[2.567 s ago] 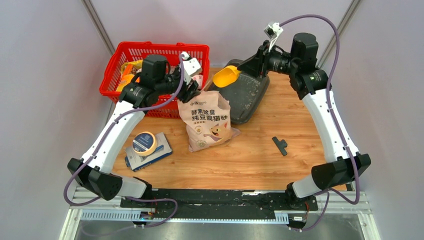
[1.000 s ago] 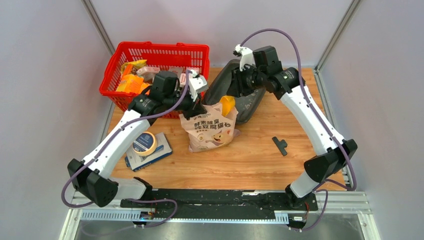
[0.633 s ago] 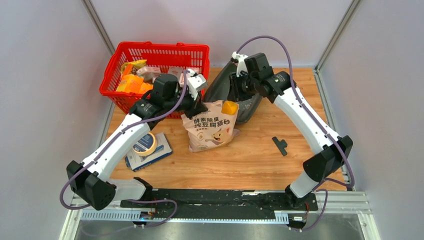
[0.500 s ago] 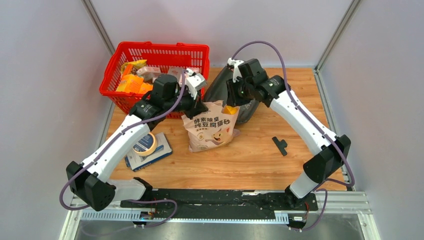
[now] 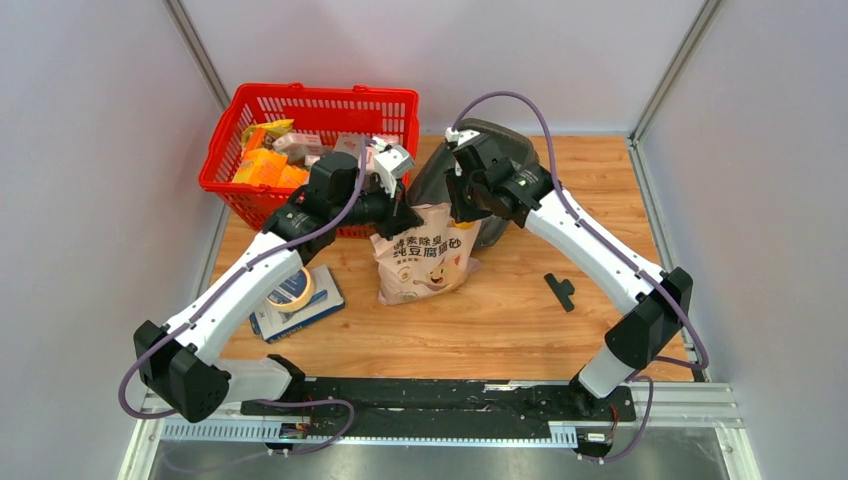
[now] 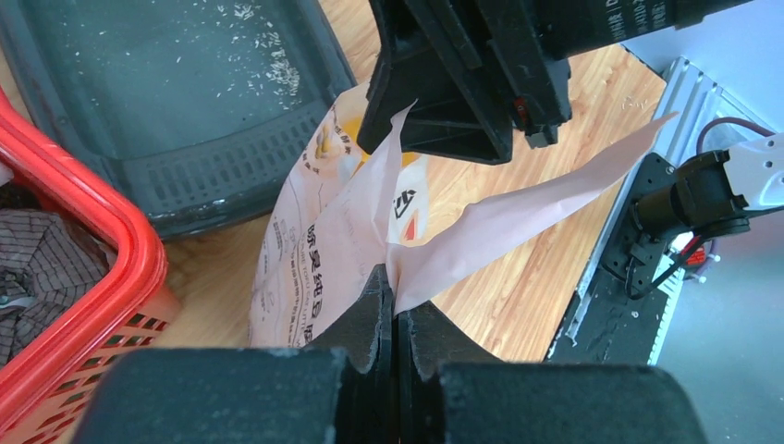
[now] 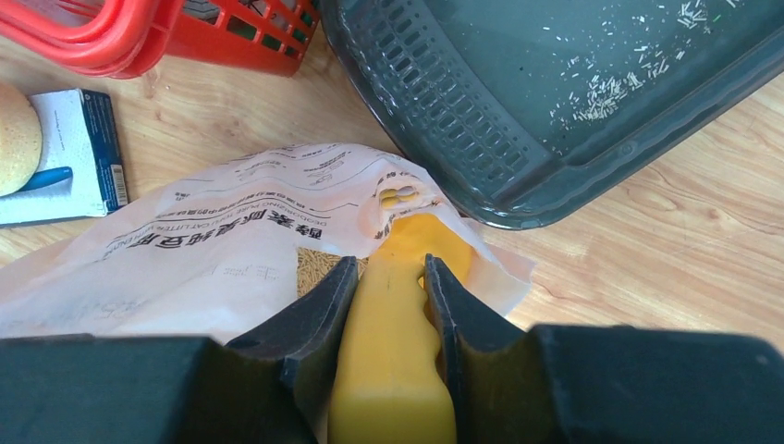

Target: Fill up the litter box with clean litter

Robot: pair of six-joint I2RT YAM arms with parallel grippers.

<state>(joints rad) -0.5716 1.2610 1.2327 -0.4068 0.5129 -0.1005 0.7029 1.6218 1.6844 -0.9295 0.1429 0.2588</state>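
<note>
The dark grey litter box [image 7: 555,92] lies just behind the pink-beige litter bag [image 5: 425,262], with a few pale grains of litter [image 7: 601,97] scattered on its floor. My left gripper [image 6: 396,287] is shut on the bag's top edge, pulling the mouth open. My right gripper [image 7: 390,268] is shut on the handle of a yellow scoop [image 7: 398,351], whose head is down inside the bag mouth. Tan litter [image 7: 319,268] shows through the opening. In the top view the right gripper [image 5: 455,210] covers the scoop and part of the litter box [image 5: 432,178].
A red basket [image 5: 300,95] of packets stands at the back left, near the bag's side. A blue box with a tape roll [image 5: 290,290] on it lies front left. A small black tool [image 5: 562,290] lies to the right of the bag.
The right arm has swung left and down from over the litter box, and the scoop has gone into the bag's mouth. The left gripper has closed on the bag edge, shifting slightly right.
</note>
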